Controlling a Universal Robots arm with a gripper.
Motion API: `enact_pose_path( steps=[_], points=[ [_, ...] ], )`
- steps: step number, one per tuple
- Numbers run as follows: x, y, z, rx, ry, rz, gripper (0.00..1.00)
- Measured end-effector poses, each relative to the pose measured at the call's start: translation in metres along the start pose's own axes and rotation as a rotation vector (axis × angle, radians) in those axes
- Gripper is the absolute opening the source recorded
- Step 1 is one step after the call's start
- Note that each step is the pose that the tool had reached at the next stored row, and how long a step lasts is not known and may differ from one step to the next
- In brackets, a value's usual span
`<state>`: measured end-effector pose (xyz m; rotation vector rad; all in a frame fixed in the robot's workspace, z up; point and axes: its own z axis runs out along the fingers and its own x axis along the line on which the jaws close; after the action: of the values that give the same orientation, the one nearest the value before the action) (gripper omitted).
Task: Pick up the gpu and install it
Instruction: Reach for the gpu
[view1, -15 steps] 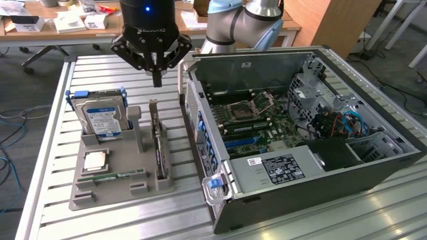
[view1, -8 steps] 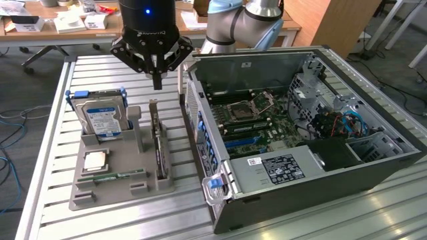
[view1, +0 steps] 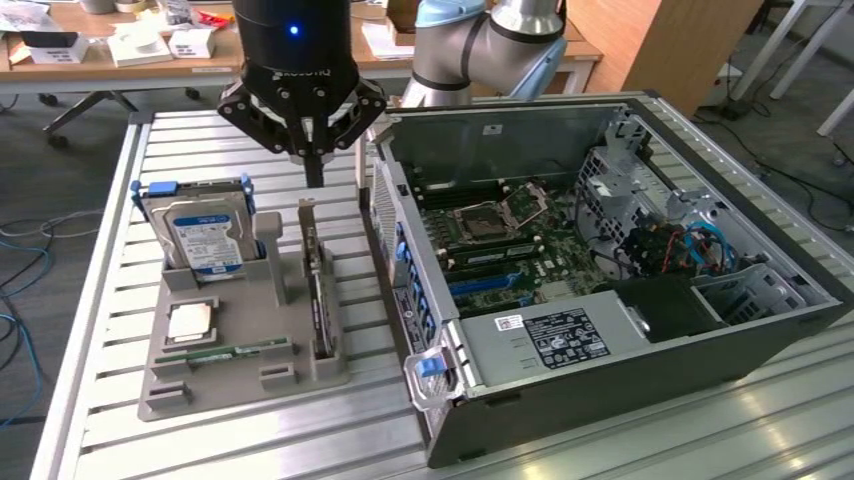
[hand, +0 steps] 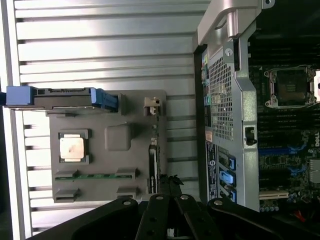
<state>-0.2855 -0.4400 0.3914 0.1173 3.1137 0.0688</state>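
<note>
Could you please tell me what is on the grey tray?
On the grey tray stand a hard drive and, on edge, the gpu; a processor chip lies flat by a green memory stick. The holders hide both standing parts' lower edges.

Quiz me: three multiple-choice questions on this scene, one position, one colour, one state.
1. In the exterior view, the gpu stands where beside the hard drive? A its right; B its left; C on top.
2. The hard drive's carrier is: A red; B blue; C yellow.
3. The gripper is: A wide open; B shut on the gpu; C shut, empty.
Answers: A, it stands on edge in the tray, right of the hard drive; B, the carrier shows blue; C, jaws closed, nothing between them.
</note>
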Motion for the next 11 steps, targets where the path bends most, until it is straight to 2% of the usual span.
enact_pose_path(
  steps=[11],
  points=[
    [0.0075, -0.0006, 0.0, -0.0001, -0.0001, 0.0, 0.11]
  ],
)
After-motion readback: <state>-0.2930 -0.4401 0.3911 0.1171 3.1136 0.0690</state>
